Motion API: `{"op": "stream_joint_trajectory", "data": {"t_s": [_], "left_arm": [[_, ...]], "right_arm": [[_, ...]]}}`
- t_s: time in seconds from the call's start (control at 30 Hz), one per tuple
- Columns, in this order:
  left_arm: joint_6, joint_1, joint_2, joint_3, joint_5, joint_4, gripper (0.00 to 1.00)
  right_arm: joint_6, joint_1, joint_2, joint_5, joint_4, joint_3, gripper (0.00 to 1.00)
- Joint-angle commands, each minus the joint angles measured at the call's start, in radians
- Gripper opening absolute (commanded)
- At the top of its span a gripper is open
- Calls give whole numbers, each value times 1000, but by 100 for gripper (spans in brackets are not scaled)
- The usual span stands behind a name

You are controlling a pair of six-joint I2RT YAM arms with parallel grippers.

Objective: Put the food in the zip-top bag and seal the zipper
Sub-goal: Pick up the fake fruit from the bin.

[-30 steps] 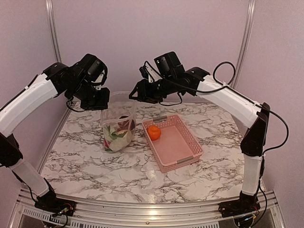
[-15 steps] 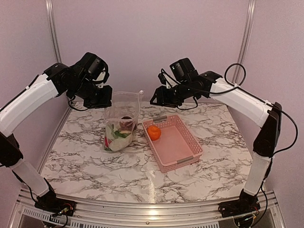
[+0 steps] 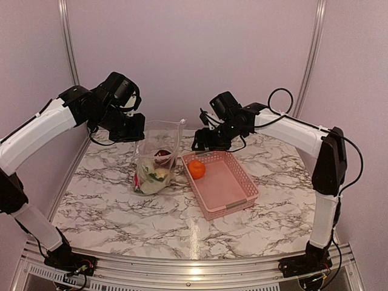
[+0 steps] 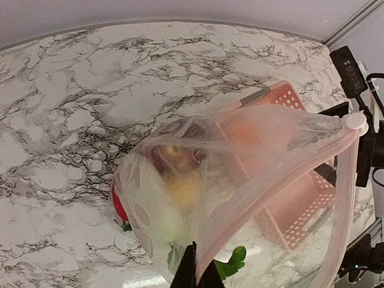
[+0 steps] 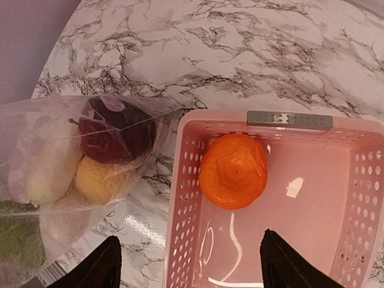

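Rightward from the bag mouth, the right end effector [image 3: 203, 140] has dropped over the pink basket [image 3: 225, 182], fingers spread and empty. Left of the basket, the zip-top bag [image 3: 154, 163] stands on the counter [image 3: 121, 212], its rim pinched by the clamped left end effector [image 3: 130, 130]. One orange ball [image 3: 196, 169] lies in the basket's far-left corner, where a finger could snag the wall.

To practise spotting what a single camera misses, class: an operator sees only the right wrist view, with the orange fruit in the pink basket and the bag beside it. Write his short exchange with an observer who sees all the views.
Operator: Is anything holding that bag up?
Observer: Yes, the left pincer is shut on the rim of the bag.
Operator: Is there more food in the basket beyond my frame?
Observer: No, the basket holds only the orange fruit.
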Motion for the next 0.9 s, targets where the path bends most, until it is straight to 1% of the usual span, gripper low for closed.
{"op": "stream_joint_trajectory", "data": {"t_s": [0.0, 0.1, 0.87], "left_arm": [[3, 4, -34, -13, 6, 16, 0], [2, 3, -35, -13, 6, 17, 0], [19, 5, -67, -31, -14, 16, 0]], "right_arm": [[-31, -7, 59, 16, -33, 27, 78], [-42, -7, 102, 9, -51, 51, 80], [-20, -15, 311, 19, -63, 203, 81]]}}
